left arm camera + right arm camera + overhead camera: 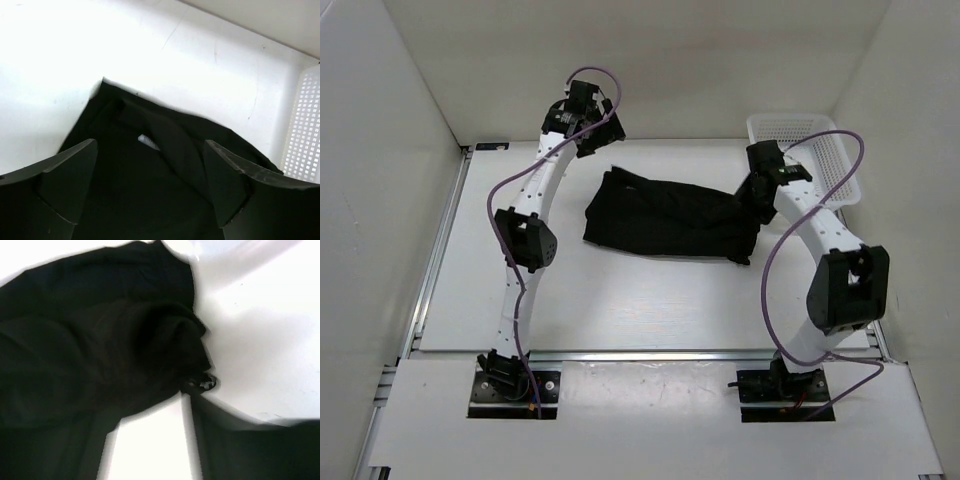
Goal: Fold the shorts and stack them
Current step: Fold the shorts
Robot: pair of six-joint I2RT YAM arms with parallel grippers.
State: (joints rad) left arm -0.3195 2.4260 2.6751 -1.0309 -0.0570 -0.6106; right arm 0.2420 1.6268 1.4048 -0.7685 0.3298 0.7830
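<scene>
Left gripper (150, 160) spread wide, empty, hovering over shorts (660, 215), bunched in rough oblong at middle of table (620, 310). Right gripper (750, 200) at their right end; blur hides its grip. Fold looks unfinished, stacking not yet begun.

The shorts (665, 217) lie on the worktop (620, 300), near its centre and toward the far side, with their long axis running left to right. The basket (800, 128) stands on the worktop in the far right corner, behind and to the right of the shorts. The left gripper (592, 140) is positioned over the far left end of the shorts. The right gripper (752, 198) is at the right end of the shorts, between the shorts and the basket.
</scene>
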